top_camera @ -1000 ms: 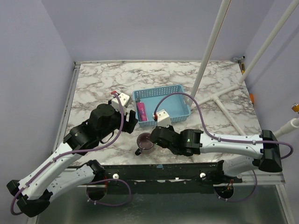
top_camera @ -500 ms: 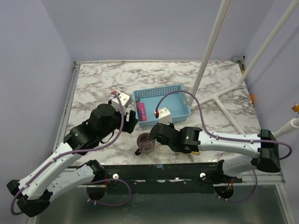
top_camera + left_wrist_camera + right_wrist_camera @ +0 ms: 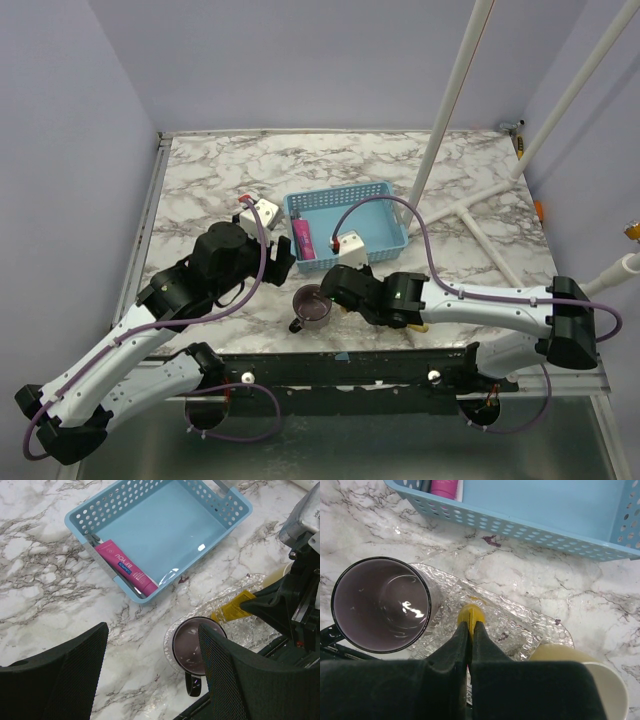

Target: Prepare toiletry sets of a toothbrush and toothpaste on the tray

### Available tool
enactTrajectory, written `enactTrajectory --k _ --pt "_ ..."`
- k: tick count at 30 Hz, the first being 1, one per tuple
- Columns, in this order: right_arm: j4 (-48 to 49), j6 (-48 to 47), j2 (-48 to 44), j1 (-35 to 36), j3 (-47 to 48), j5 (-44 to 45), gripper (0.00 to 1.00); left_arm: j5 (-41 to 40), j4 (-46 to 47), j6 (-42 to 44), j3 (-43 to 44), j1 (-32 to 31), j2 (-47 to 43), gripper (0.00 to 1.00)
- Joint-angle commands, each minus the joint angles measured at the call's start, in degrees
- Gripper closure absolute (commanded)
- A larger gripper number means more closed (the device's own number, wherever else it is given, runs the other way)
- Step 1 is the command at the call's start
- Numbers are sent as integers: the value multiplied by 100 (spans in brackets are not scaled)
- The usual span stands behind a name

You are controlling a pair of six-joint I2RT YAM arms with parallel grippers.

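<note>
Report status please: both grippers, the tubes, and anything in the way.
Left gripper open, empty. Right gripper shut on yellow tube, over clear dish. Pink tube lies in blue basket. Purple mug close beside yellow tube.

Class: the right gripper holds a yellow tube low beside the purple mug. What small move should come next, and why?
Probably lower the yellow tube onto the clear dish and let it go. The right gripper is shut on it, low beside the purple mug, and the clear dish lies under it.
</note>
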Motion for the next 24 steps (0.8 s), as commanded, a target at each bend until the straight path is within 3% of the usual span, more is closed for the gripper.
enactTrajectory --k 1,5,17,24 --pt "206 94 61 -27 -28 -27 95 -76 0 -33 17 34 3 27" --pt "206 87 43 -28 -35 -4 87 -78 0 -24 21 40 3 27" --pt "303 149 100 -27 -11 49 95 -82 5 -24 21 36 -11 27" --pt "337 179 121 -26 -24 17 89 -79 0 -24 21 40 7 27"
